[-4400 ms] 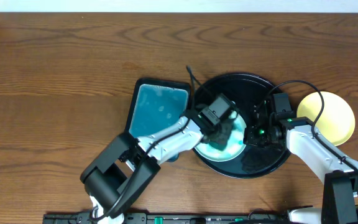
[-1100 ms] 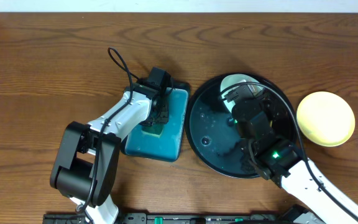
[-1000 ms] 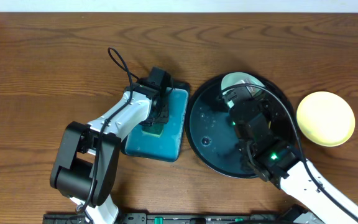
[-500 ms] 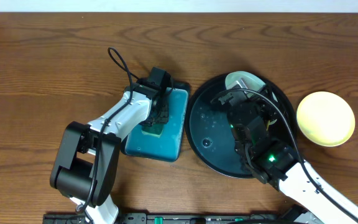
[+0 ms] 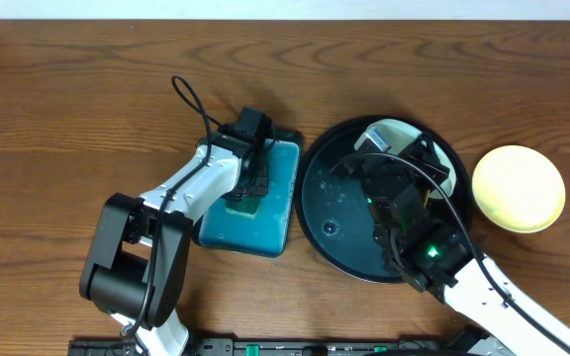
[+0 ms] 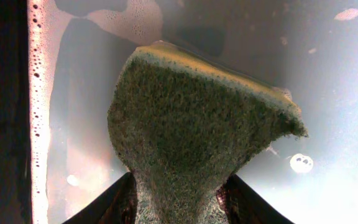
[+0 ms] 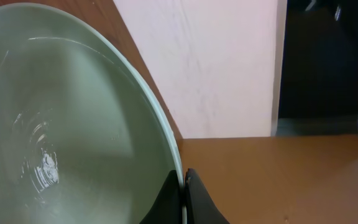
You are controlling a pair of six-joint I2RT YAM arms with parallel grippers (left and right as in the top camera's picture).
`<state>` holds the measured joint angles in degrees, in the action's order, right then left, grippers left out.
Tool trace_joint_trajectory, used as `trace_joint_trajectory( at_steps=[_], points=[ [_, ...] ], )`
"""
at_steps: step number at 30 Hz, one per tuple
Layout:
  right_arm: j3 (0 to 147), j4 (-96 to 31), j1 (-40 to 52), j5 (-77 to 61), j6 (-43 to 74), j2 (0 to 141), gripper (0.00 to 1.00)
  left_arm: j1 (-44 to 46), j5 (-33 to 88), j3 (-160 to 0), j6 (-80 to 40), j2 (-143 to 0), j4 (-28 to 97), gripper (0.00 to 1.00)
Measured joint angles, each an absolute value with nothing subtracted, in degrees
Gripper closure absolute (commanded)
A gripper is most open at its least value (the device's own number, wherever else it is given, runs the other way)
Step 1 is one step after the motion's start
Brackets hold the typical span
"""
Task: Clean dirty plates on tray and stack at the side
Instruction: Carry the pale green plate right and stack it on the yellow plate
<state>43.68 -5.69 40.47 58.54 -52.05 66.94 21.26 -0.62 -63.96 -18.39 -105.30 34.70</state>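
**Overhead, centre-left.** The left gripper [image 6: 179,204] is part open, with a yellow-and-green sponge [image 6: 197,130] between both fingers. The sponge is touching the wet floor of the rectangular teal tray [image 5: 270,225], with soap bubbles lining the floor's left edge in the left wrist view.

**Overhead, centre-right.** The right gripper [image 7: 182,194] is pinching the rim of a pale mint plate [image 5: 394,130]. The plate is tilting steeply over the upper-right part of the round black tray [image 5: 336,235], with water glinting on its face. Whether its far edge is touching the tray can't be told. Droplets are beading on the tray floor.

**Right edge.** A yellow plate [image 5: 519,188] is lying flat on the wood tabletop [image 5: 87,99], just beside the black tray.
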Motion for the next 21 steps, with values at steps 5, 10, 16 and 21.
trace_joint_trajectory(
  at_steps=[5, 10, 16, 21],
  points=[
    [43.7, -5.7, 40.5, 58.5, -53.2, 66.9, 0.99, 21.3, -0.6, -64.0, -18.4, -105.3, 34.7, 0.54],
    [43.7, -5.7, 40.5, 58.6, -53.6, 66.9, 0.99, 21.3, -0.6, -64.0, -18.4, -105.3, 34.7, 0.54],
    [43.7, -5.7, 40.5, 58.6, -54.4, 66.9, 0.99, 21.3, -0.6, -64.0, -18.4, -105.3, 34.7, 0.54],
    [43.7, -5.7, 40.5, 58.6, -54.7, 66.9, 0.99, 21.3, -0.6, -64.0, -18.4, -105.3, 34.7, 0.54]
  ],
)
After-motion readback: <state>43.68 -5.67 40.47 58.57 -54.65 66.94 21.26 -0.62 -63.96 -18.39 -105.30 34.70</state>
